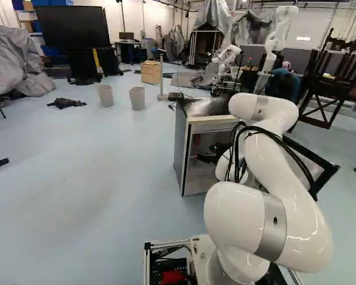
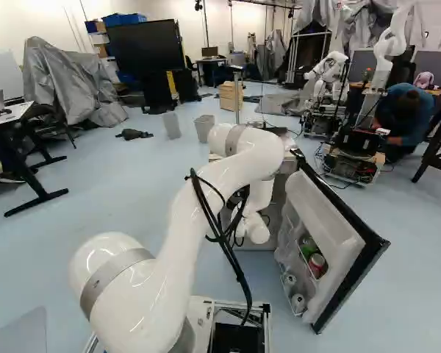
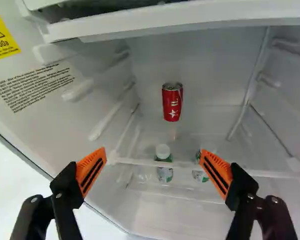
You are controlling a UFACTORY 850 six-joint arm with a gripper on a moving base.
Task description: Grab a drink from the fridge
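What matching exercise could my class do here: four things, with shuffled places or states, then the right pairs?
1. Red can, wrist view
2. Two bottles
3. Gripper
4. Fridge door

A. Below the clear shelf
B. Fingers spread apart
C. Swung open, cans in its racks
D. Standing on the clear shelf

1-D, 2-A, 3-B, 4-C

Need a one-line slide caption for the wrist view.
Open gripper facing into the fridge, a red can standing on the shelf ahead, two bottles below.
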